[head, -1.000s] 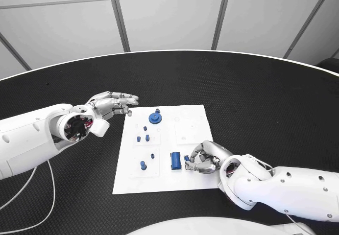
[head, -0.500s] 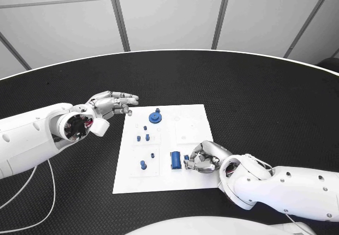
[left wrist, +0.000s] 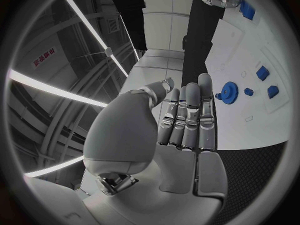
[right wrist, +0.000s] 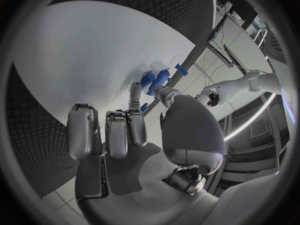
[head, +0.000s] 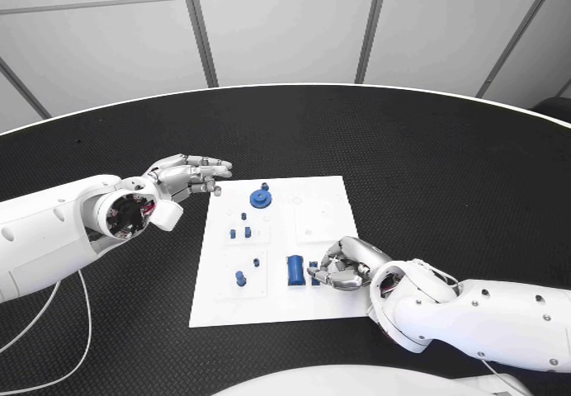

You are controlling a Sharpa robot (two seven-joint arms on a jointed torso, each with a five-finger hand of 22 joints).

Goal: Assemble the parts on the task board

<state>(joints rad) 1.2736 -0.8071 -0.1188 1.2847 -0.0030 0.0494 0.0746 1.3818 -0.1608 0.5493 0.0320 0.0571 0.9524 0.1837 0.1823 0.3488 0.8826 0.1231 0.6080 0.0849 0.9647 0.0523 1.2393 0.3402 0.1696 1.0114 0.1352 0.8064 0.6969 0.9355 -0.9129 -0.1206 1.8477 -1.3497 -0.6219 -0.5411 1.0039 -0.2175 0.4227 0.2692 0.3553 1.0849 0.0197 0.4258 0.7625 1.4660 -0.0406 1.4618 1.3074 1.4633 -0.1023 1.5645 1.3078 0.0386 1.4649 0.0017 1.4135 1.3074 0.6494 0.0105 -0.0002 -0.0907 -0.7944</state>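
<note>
The white task board lies mid-table. On it stand a blue gear at the far end, small blue parts in the middle, two more near the front, and an upright blue block. My right hand hovers over the board's near right part, fingers curled, pinching a small blue part just right of the block. My left hand hovers beside the board's far left corner, fingers stretched out and holding nothing.
The black table surrounds the board on all sides. Its pale rim curves along the back. A white cable hangs from my left arm at the near left.
My right hand has shifted the small blue part slightly nearer the blue block. My left hand has stayed still.
</note>
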